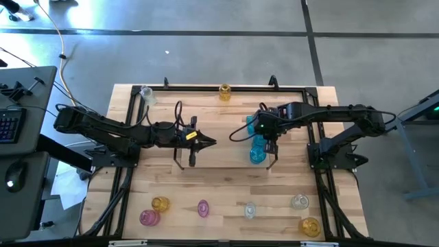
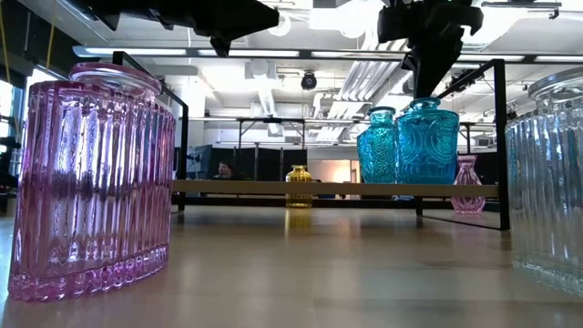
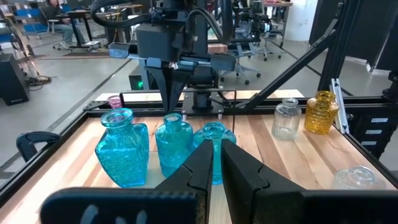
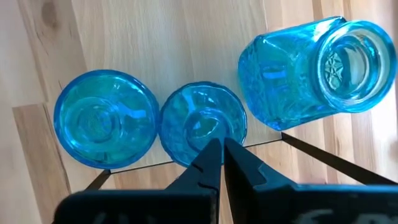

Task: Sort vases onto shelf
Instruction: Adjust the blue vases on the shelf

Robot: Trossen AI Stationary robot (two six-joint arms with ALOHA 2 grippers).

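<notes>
Hovering above three blue vases [image 4: 202,127] grouped on the shelf [image 1: 219,162], the right gripper [image 4: 216,149] has jaws closed, empty. Left gripper [image 3: 216,163]: jaws nearly closed, empty. Next: fetch an unsorted vase.

You have a keyboard [image 1: 8,125] and a mouse [image 1: 10,182] on the dark desk [image 1: 27,147] at the high view's left edge. A pale cable [image 1: 60,42] runs across the grey floor [image 1: 206,41] upper left. Office chairs [image 3: 249,59], possibly occupied desks, sit upper centre behind.
</notes>
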